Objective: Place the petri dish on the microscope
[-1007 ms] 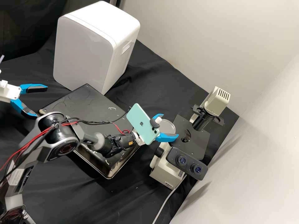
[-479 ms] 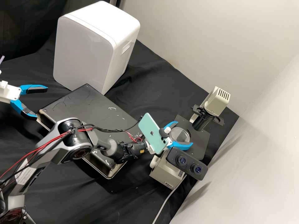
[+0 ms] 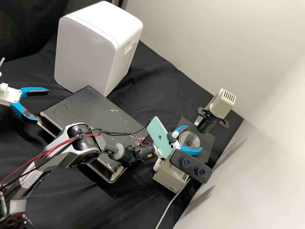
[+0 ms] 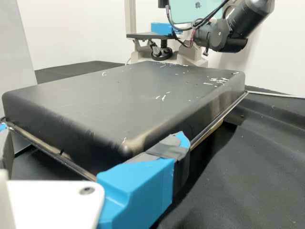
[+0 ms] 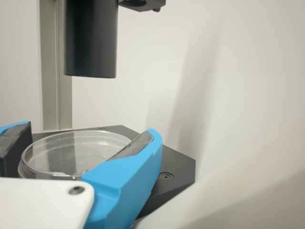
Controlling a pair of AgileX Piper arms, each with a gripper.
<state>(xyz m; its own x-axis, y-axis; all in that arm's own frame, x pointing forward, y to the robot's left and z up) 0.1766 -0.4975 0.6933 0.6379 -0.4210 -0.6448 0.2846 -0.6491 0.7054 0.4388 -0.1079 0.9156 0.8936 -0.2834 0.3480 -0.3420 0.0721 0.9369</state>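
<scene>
Black surface (image 3: 159,79), cornered by white walls (image 3: 222,38); right end effector (image 3: 189,140) clasping petri dish (image 5: 71,148) over microscope stage (image 3: 210,140); left end effector (image 3: 41,105) splayed.

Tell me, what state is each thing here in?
microscope, upright.
petri dish, held level over the microscope's stage.
right gripper, shut on the petri dish.
left gripper, open, holding nothing.
white box, closed.
black tray, flat on the bench.
</scene>
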